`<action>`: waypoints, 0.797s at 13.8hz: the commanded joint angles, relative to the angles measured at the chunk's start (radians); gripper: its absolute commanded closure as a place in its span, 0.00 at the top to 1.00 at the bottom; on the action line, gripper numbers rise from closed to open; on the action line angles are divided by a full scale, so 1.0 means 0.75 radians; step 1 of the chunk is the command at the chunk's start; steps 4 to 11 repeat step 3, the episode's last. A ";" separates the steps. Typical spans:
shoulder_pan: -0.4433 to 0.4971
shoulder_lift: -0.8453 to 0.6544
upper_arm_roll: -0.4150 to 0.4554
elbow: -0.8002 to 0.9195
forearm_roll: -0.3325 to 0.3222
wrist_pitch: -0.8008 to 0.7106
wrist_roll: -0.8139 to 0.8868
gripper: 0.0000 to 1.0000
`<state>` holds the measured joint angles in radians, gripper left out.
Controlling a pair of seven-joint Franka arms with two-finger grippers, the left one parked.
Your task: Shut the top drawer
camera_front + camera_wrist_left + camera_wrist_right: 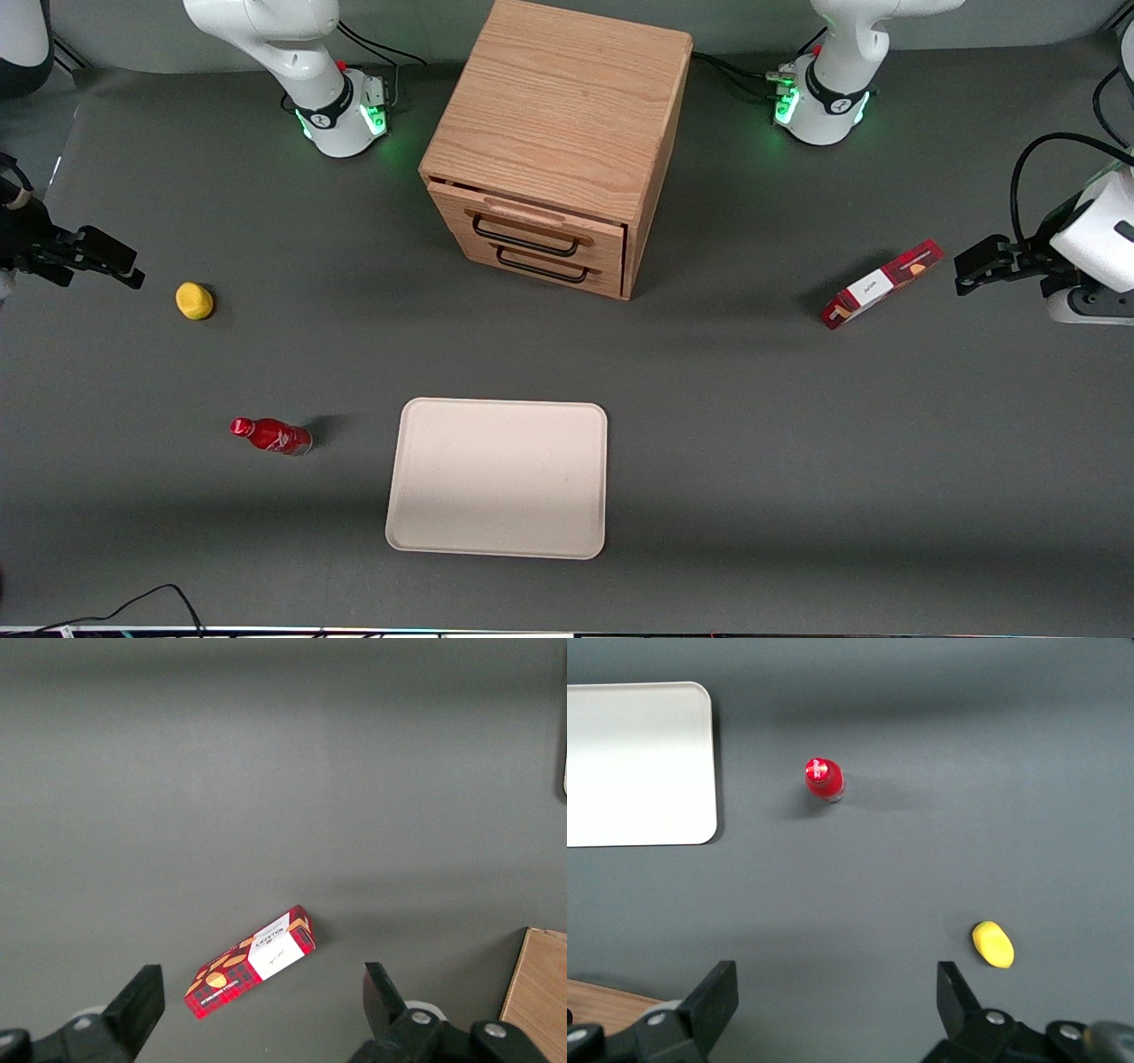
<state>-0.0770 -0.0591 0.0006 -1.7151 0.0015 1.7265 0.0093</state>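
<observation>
Near the table's working-arm end, the gripper point(133, 270) hovers with fingers spread wide, holding nothing, beside a lemon point(194, 300). Mid-table, the cabinet's point(567, 106) top drawer point(532, 232) stands slightly ajar.

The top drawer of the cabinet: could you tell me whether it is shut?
Slightly open. The top drawer juts out from the cabinet, with a dark gap showing. The open end effector is far off, near the yellow object.
</observation>
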 commanded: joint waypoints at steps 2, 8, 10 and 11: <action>0.023 -0.028 -0.021 -0.039 -0.018 0.007 0.037 1.00; 0.023 -0.028 -0.021 -0.039 -0.018 0.003 0.039 1.00; 0.023 -0.028 -0.021 -0.039 -0.018 0.003 0.039 1.00; 0.023 -0.028 -0.021 -0.039 -0.018 0.003 0.039 1.00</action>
